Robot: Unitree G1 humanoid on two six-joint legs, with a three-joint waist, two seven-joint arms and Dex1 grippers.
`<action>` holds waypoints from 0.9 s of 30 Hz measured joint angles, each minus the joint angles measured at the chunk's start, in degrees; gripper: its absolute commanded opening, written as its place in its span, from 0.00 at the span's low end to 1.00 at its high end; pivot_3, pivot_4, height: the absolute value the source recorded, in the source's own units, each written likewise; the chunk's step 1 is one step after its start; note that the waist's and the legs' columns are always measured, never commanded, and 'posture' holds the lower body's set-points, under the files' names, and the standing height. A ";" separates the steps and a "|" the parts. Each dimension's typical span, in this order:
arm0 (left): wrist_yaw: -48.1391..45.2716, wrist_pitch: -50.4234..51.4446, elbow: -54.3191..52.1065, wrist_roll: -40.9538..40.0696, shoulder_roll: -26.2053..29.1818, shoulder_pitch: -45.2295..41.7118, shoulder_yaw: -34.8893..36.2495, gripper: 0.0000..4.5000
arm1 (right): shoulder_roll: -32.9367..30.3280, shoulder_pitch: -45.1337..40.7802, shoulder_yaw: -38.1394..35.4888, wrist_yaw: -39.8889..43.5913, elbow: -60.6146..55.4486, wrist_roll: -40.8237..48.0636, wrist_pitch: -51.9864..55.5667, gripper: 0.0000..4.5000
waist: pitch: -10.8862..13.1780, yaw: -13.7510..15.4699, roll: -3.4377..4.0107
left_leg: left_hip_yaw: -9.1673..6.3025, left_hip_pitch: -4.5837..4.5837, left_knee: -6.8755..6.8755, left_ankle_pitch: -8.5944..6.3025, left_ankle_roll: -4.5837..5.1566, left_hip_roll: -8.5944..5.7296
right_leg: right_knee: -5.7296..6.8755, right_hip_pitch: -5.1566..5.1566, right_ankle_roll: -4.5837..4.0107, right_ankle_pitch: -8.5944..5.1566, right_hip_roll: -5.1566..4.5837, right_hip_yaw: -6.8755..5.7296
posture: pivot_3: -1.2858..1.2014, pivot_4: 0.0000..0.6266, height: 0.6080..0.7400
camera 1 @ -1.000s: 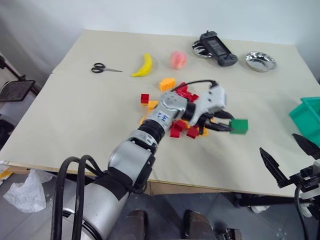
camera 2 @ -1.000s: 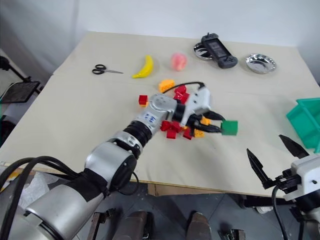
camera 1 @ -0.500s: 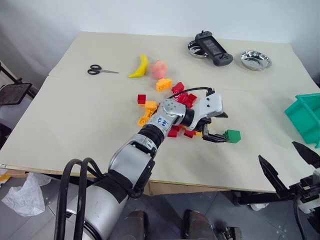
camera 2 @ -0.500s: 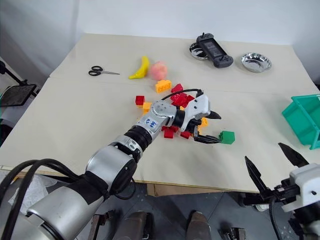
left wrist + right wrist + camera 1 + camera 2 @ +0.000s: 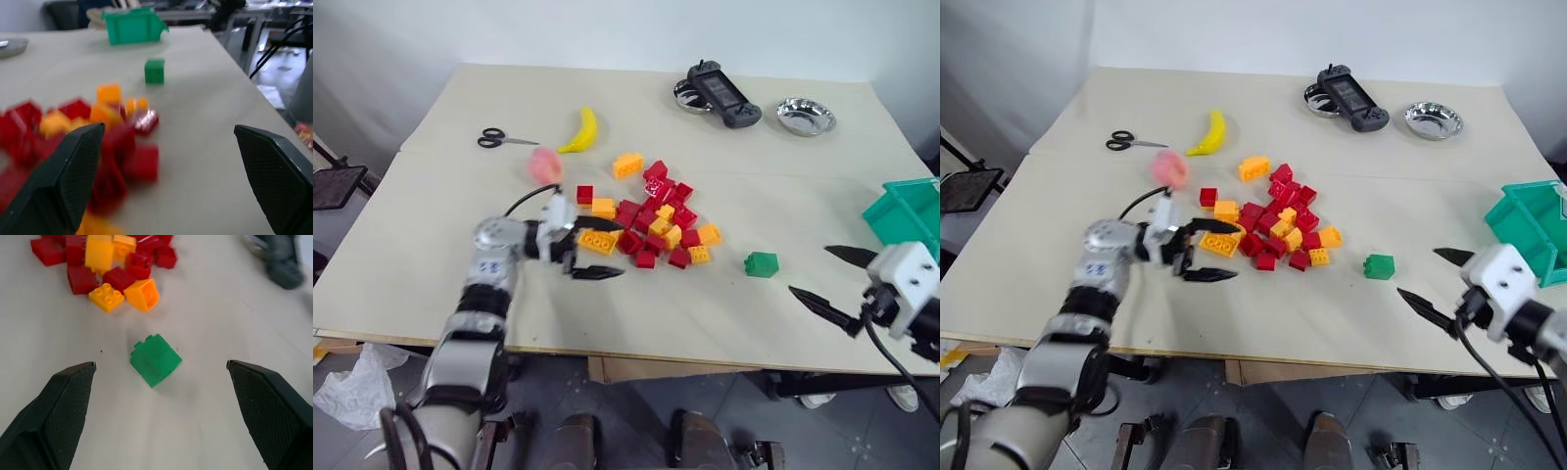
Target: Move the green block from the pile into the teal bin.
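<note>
The green block point(image 5: 762, 263) lies alone on the table, just right of the pile point(image 5: 651, 225) of red and orange-yellow bricks. In the right wrist view the green block point(image 5: 155, 360) sits between that gripper's spread fingers point(image 5: 58, 406), a little ahead of them and untouched. My right gripper point(image 5: 808, 269) is open, low over the table right of the block. The teal bin point(image 5: 906, 211) stands at the table's right edge, behind that hand. My left gripper point(image 5: 623, 250) is open and empty at the pile's left side, pointing right.
Scissors point(image 5: 499, 139) and a banana lie at the back left, and a pink peach is rolling just behind my left gripper. A black game controller point(image 5: 722, 93) rests on a steel bowl, with another steel bowl point(image 5: 806, 116) to its right. Bare table lies in front of the pile.
My left gripper opened, let go of the green block and swung back left across the pile. The block now rests on the table. My right gripper came down a little. The peach rolled left.
</note>
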 measured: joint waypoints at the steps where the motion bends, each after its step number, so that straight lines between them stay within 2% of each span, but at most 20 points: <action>1: 0.06 2.13 -4.15 -1.05 0.93 2.41 -0.01 1.00 | -0.20 -3.25 2.13 1.37 2.82 -0.76 -0.48 1.00 | 0.01 0.15 -0.01 | -0.02 -0.05 0.06 -0.01 -0.01 0.00 | 0.00 0.01 0.00 0.00 -0.01 -0.01 | 0.52 0.24 1.00; 4: 0.11 9.56 -18.06 -4.64 5.15 10.20 -0.35 1.00 | -0.66 -14.69 10.66 7.10 13.06 -4.16 -2.02 1.00 | 0.01 -0.43 -0.01 | -0.02 -0.05 0.17 -0.03 -0.02 0.01 | 0.03 0.01 0.00 0.00 0.00 0.01 | 0.52 0.24 1.00; 7: 1.73 15.89 -26.35 -7.74 8.43 14.55 0.04 1.00 | -0.96 -23.24 17.91 13.52 22.70 -7.45 -3.40 1.00 | 0.02 -0.60 0.00 | -0.05 -0.06 0.21 -0.03 -0.02 0.03 | 0.05 0.02 0.00 0.00 0.00 -0.01 | 0.52 0.24 1.00; 13: 5.55 21.90 -34.76 -11.43 10.51 18.51 0.41 1.00 | 0.85 -35.00 25.71 20.92 36.94 -13.42 -8.95 1.00 | 0.02 -1.06 0.01 | -0.05 -0.03 0.20 -0.03 -0.04 0.04 | 0.05 0.03 0.00 0.00 0.02 -0.02 | 0.52 0.24 1.00; 16: 6.99 23.26 -36.36 -12.03 11.70 19.70 0.23 1.00 | 4.26 -39.20 27.71 21.78 43.16 -15.82 -12.17 0.87 | 0.02 -1.38 0.01 | -0.04 -0.03 0.18 -0.03 -0.06 0.07 | 0.05 0.03 0.00 0.00 0.04 -0.03 | 0.52 0.24 1.00; 23: 10.05 25.24 -39.83 -13.88 11.99 21.76 0.33 1.00 | 6.37 -40.83 28.09 24.45 47.66 -16.52 -16.12 0.37 | 0.02 -0.97 0.01 | -0.04 -0.05 0.20 -0.03 -0.07 0.06 | 0.03 0.04 0.00 0.00 0.03 -0.02 | 0.52 0.24 1.00; 24: 10.19 25.45 -40.14 -14.10 11.99 21.83 0.15 1.00 | 6.37 -40.83 28.09 24.67 47.69 -16.55 -16.53 0.33 | 0.02 -0.99 0.01 | -0.04 -0.04 0.21 -0.03 -0.08 0.06 | 0.04 0.03 0.00 0.00 0.03 -0.02 | 0.52 0.24 1.00; 27: 11.59 26.03 -40.82 -14.75 11.29 21.83 -0.02 1.00 | 5.75 -38.90 26.86 24.73 46.43 -16.04 -16.44 0.33 | 0.02 -0.81 0.01 | -0.04 -0.05 0.22 -0.03 -0.08 0.06 | 0.05 0.04 0.00 0.00 0.02 -0.02 | 0.52 0.24 1.00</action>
